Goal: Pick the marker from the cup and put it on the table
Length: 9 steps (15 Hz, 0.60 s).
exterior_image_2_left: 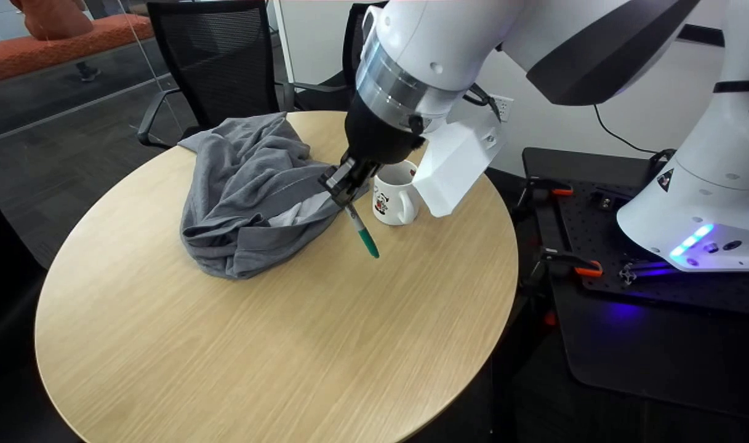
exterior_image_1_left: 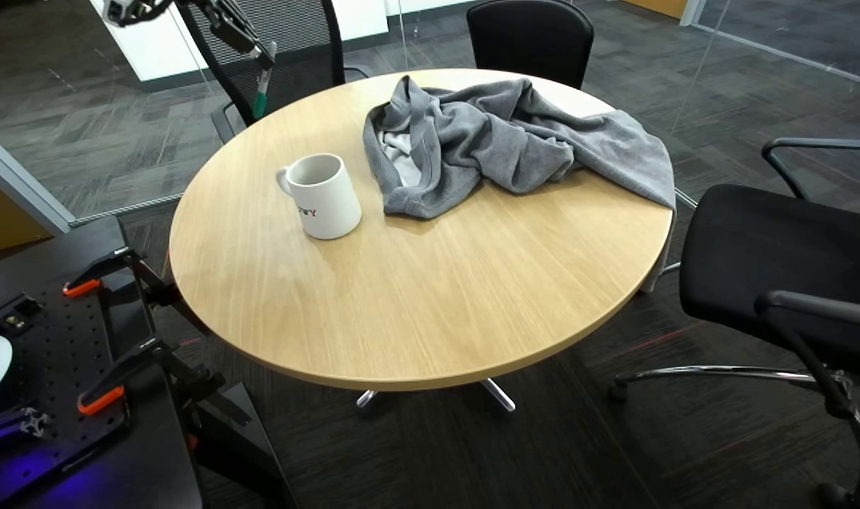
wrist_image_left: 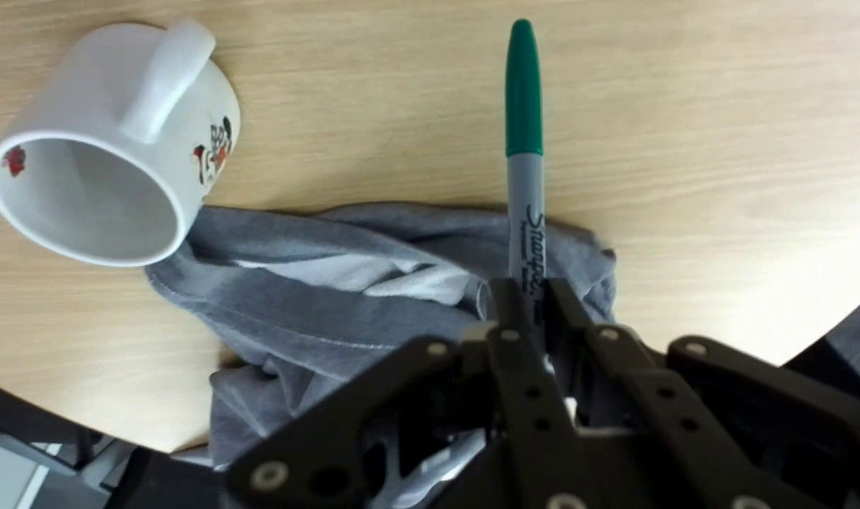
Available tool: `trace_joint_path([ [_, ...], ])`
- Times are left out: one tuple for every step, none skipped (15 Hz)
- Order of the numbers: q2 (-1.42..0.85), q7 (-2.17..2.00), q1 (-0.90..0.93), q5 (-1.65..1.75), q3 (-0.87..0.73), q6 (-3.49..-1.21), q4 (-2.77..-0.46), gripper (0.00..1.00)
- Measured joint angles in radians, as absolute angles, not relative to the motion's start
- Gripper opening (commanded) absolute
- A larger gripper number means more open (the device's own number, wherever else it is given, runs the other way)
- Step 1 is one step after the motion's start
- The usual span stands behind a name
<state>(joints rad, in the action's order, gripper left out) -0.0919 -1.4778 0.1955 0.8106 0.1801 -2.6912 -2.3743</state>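
Our gripper [wrist_image_left: 532, 293] is pinching the marker [wrist_image_left: 524, 127] by its grey barrel, in the air, the green cap slanting down. The marker is out of the cup [exterior_image_1_left: 331, 205], so we judge the picking done and the carrying in hand. Next we want a slow descent to the table [exterior_image_2_left: 226, 351], tipping the marker flatter if we can, and a release only once it touches; dropped from height, it may roll. Just past it in the wrist view a stretch of table lies open, our best room for setting down. The cup stands upright near the cloth [exterior_image_1_left: 500, 141], and we should skirt both. Farther out, the cloth hangs over the round edge; we prefer landing well inside. Beyond stands a chair [exterior_image_1_left: 776, 254].
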Motion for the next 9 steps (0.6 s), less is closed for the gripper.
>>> trace_joint_path([
  [-0.118, -1.397, 0.196, 0.756, 0.191, -2.691, -2.361, 0.03],
  [-0.145, -1.316, 0.196, 0.703, 0.201, -2.691, -2.349, 0.03],
  [-0.170, -1.235, 0.197, 0.648, 0.210, -2.691, -2.337, 0.03],
  [-0.194, -1.155, 0.192, 0.593, 0.222, -2.691, -2.326, 0.03],
  [-0.216, -1.075, 0.193, 0.536, 0.228, -2.691, -2.315, 0.03],
  [-0.235, -1.005, 0.190, 0.488, 0.235, -2.688, -2.305, 0.03],
  [-0.253, -0.939, 0.192, 0.438, 0.236, -2.684, -2.294, 0.03],
  [-0.269, -0.874, 0.195, 0.388, 0.233, -2.677, -2.284, 0.03],
  [-0.285, -0.819, 0.197, 0.344, 0.230, -2.665, -2.272, 0.03],
])
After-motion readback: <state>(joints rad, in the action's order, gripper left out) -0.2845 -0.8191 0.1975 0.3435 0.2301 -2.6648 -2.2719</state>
